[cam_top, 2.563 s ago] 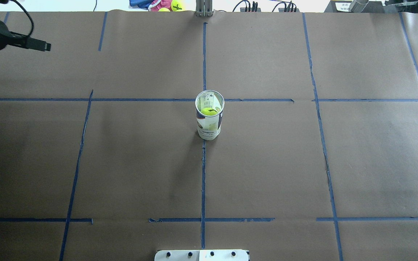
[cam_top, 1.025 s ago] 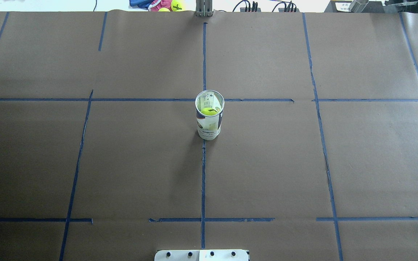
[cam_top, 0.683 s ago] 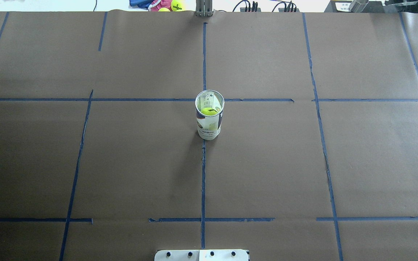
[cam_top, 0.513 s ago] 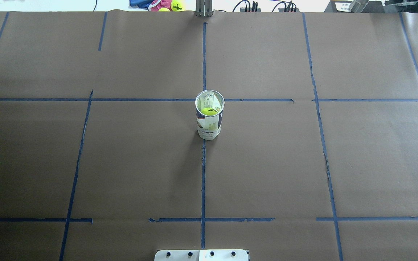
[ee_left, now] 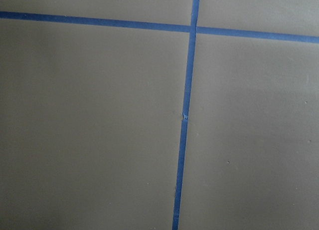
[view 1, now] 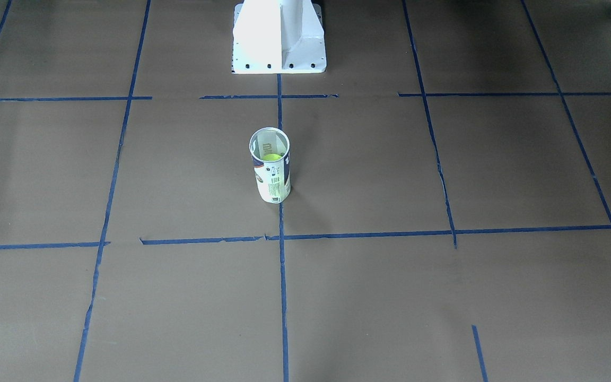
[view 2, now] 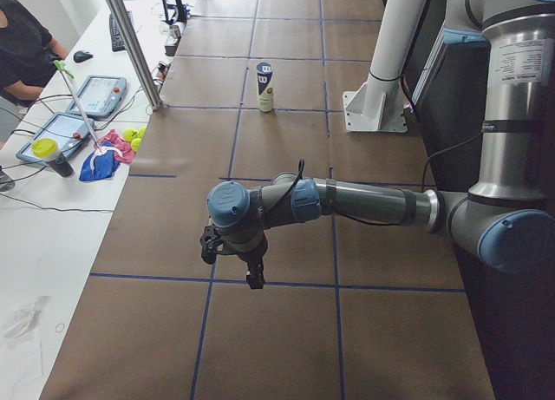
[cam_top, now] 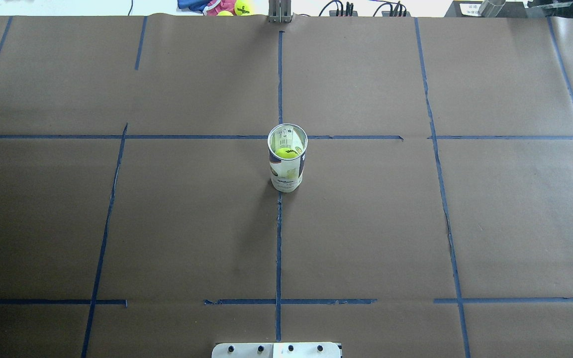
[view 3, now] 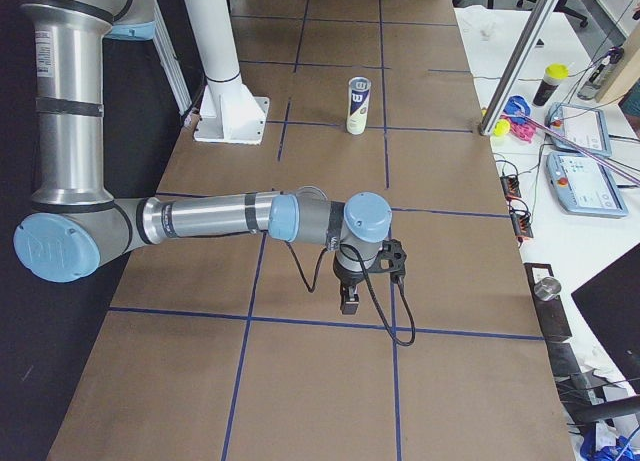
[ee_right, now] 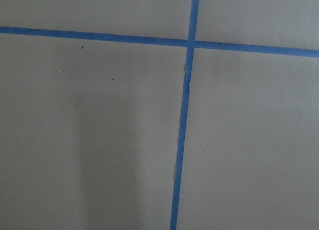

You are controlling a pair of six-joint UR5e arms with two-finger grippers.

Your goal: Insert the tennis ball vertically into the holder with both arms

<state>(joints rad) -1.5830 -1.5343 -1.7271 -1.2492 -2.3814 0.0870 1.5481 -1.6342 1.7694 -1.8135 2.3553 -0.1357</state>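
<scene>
Status: insertion judged complete. The tennis ball [cam_top: 287, 153] sits inside the holder [cam_top: 286, 175], below the rim and visible through the open mouth. The holder stands on the table [cam_top: 391, 223] at its centre, on the middle tape line. It is upright, long axis vertical, mouth facing up. No step appears left. The left gripper [view 2: 232, 263] and right gripper [view 3: 350, 301] hang over the table ends, well apart from the holder. Both are open.

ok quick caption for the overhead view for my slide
Tennis ball resting inside the upright, open-topped holder at the centre of the blue-taped table.
</scene>
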